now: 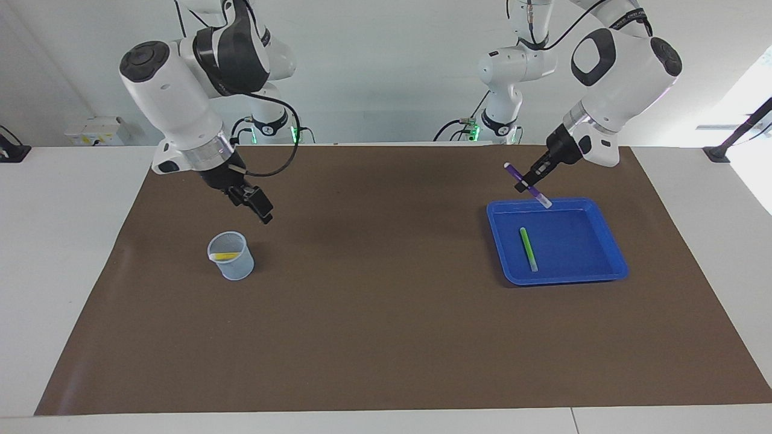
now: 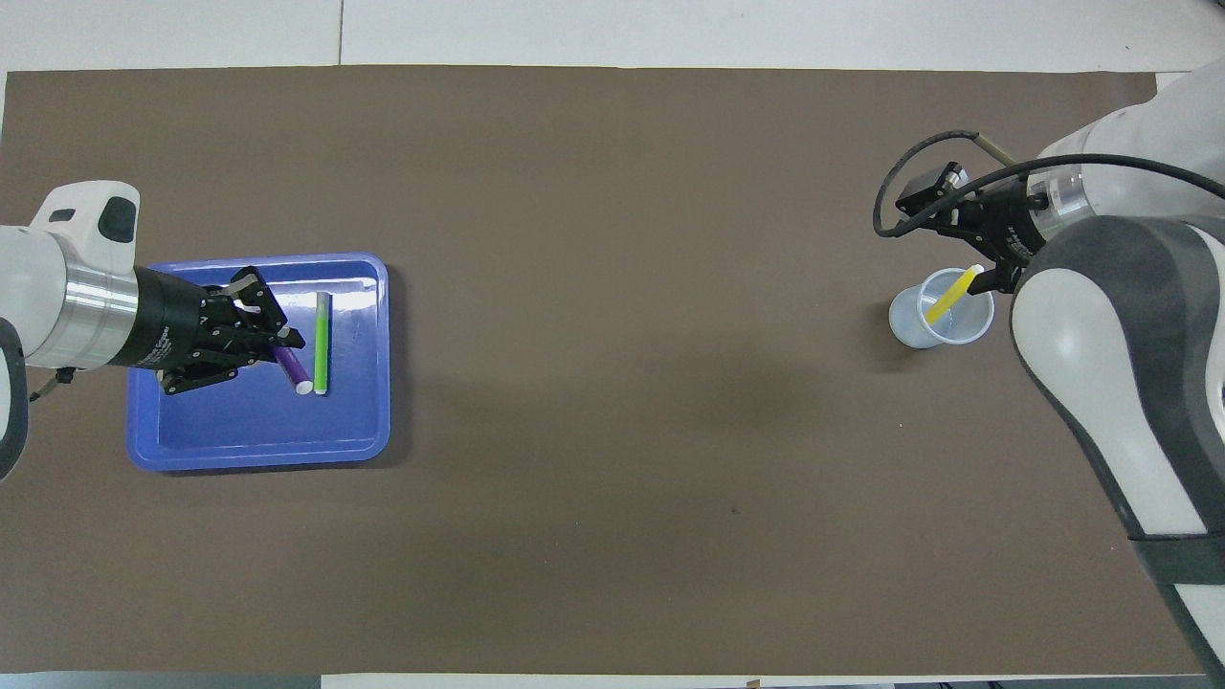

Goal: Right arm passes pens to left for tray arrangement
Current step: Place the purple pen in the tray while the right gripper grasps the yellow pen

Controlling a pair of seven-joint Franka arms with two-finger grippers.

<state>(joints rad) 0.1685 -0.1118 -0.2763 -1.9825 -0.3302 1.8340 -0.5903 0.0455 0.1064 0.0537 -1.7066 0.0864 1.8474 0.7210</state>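
Note:
My left gripper [image 1: 523, 182] [image 2: 280, 337] is shut on the purple pen [image 1: 538, 196] [image 2: 292, 367], which slants down, pale tip lowest, over the blue tray [image 1: 573, 244] [image 2: 249, 421]. The green pen [image 1: 528, 248] [image 2: 322, 330] lies flat in the tray. My right gripper [image 1: 256, 206] [image 2: 960, 233] hangs open and holds nothing, just above the pale-blue cup [image 1: 231, 260] [image 2: 924, 330]. The yellow pen [image 1: 225, 256] [image 2: 953, 294] leans inside that cup.
A brown mat [image 1: 386, 313] covers the table between the cup and the tray. The right arm's black cable [image 2: 919, 158] loops beside its wrist.

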